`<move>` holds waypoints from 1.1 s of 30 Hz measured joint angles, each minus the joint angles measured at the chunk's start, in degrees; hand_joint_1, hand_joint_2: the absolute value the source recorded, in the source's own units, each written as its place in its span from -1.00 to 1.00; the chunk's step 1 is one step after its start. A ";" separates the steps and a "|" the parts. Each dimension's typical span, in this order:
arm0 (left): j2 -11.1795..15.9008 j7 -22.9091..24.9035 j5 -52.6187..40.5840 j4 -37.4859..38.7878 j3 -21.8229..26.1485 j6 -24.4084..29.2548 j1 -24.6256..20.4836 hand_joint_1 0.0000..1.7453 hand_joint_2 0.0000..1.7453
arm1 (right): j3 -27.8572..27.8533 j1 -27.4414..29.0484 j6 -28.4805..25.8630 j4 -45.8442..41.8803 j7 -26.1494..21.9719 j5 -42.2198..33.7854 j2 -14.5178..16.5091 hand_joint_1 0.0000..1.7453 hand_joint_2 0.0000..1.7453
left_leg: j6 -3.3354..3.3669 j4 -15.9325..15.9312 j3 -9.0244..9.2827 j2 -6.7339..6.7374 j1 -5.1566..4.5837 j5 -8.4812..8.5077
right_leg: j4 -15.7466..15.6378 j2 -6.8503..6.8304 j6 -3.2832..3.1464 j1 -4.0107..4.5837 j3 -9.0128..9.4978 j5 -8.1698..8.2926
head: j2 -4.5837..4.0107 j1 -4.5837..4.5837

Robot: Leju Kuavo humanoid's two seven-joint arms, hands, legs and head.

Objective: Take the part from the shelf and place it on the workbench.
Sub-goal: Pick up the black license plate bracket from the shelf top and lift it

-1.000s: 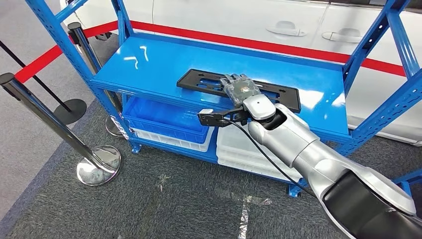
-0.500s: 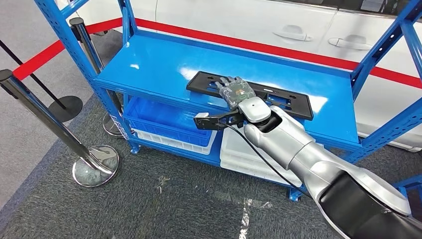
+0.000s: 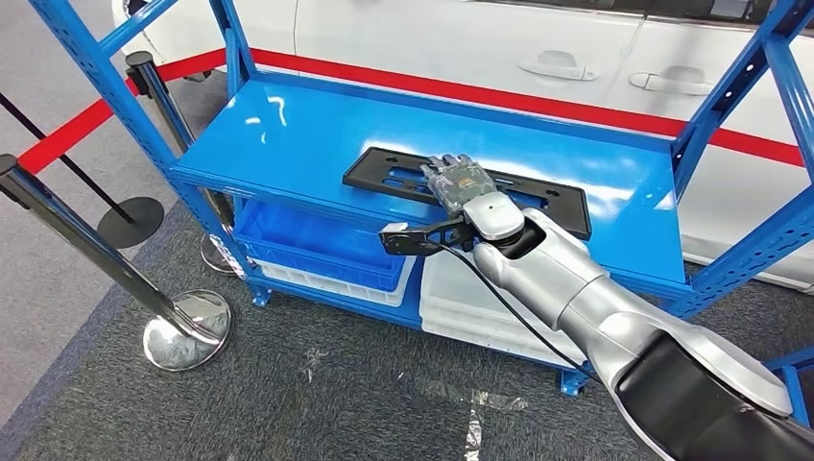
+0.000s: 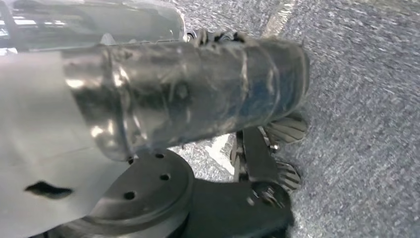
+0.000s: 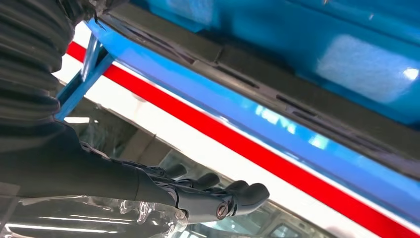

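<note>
A long flat black part (image 3: 384, 173) with cut-outs lies on the top of the blue shelf (image 3: 288, 125), near its front edge. My right hand (image 3: 459, 181) stretches out over the part's middle, fingers straight and spread, nothing gripped. In the right wrist view the part (image 5: 277, 94) runs as a dark strip along the blue shelf top, and the dark fingers (image 5: 213, 196) reach out beyond it, apart from it. In the left wrist view a grey plastic-wrapped piece of my left hand (image 4: 198, 89) hangs over the grey carpet; its fingers are not plain to read.
Under the shelf top sit a blue bin (image 3: 307, 235) and white bins (image 3: 470, 298). Blue uprights (image 3: 758, 67) frame the shelf. Chrome stanchions (image 3: 182, 327) stand on the carpet to the left. A white car (image 3: 538, 48) is parked right behind the shelf.
The head view has swayed a little, shifting the whole scene. My right hand stays stretched over the middle of the black part, and the part lies where it was.
</note>
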 joint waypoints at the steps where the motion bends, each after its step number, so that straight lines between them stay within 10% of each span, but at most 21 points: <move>1: 0.00 0.00 0.00 0.00 0.00 0.01 0.01 -1.00 -1.00 | 0.01 0.17 0.00 0.08 -0.01 0.00 0.00 -1.00 1.00 | -0.16 2.28 -1.58 0.01 0.07 -0.21 | 0.06 -0.01 -0.04 0.00 0.10 -0.14 | 0.00 0.01; 6: 0.09 -0.01 0.02 0.00 0.00 0.15 0.05 -1.00 -1.00 | 0.03 0.34 0.01 0.34 0.19 0.02 -0.01 -1.00 1.00 | -0.23 -9.68 2.81 0.08 0.35 7.56 | 1.49 0.29 0.92 -0.04 0.28 -1.53 | 0.01 -0.09; 11: 0.09 -0.04 0.03 0.00 0.00 0.25 0.03 -1.00 -1.00 | 0.03 0.29 0.07 0.52 0.41 0.14 -0.02 -1.00 1.00 | 1.57 -11.62 3.80 -0.06 0.23 7.46 | 2.33 0.19 2.08 0.18 -0.17 -2.38 | 0.01 -0.06; 15: 0.09 -0.07 0.05 0.00 0.00 0.34 0.03 -1.00 -1.00 | 0.03 0.26 0.38 0.58 0.46 0.34 -0.02 -1.00 1.00 | 2.68 -11.86 4.14 0.01 0.20 7.32 | 14.19 0.00 2.80 -0.06 -5.91 -7.92 | 0.00 0.19; 17: 0.10 -0.08 0.08 0.00 0.00 0.42 0.03 -1.00 -1.00 | 0.05 0.61 0.68 0.67 0.45 0.46 -0.02 -1.00 1.00 | 2.83 -11.85 4.33 -0.02 0.06 7.15 | 17.65 -0.01 2.79 -0.10 -8.07 -8.03 | 0.00 0.19; 22: -0.05 -0.08 0.19 0.00 0.00 0.49 0.05 -1.00 -1.00 | 0.12 0.80 0.84 0.87 0.45 1.17 -0.08 -1.00 1.00 | 2.32 -11.94 5.16 -0.16 -0.18 6.60 | 2.66 -0.02 1.23 0.57 -1.31 -0.65 | 0.00 0.16; 27: -0.01 -0.07 0.26 0.00 0.00 0.61 0.06 -1.00 -1.00 | 0.17 0.94 0.83 1.14 0.46 1.40 -0.15 -1.00 1.00 | 0.96 -10.94 4.70 0.01 -0.20 5.48 | 0.31 0.10 0.48 0.21 0.15 -0.45 | 0.01 0.04; 31: -0.01 -0.03 0.36 0.00 0.01 0.66 0.05 -1.00 -1.00 | 0.23 1.13 1.37 1.28 0.52 2.09 -0.15 -1.00 1.00 | 0.13 1.36 -1.70 0.09 0.02 0.57 | -0.05 0.01 -0.15 0.03 0.76 -0.64 | 0.00 -0.31; 33: 0.01 -0.01 0.48 0.00 0.02 0.77 0.09 -1.00 -1.00 | 0.34 1.40 1.82 1.47 0.73 2.78 -0.17 -1.00 1.00 | -0.13 1.92 -2.67 0.10 0.19 2.07 | 0.17 0.10 -0.07 -0.02 0.89 -0.97 | 0.00 -0.32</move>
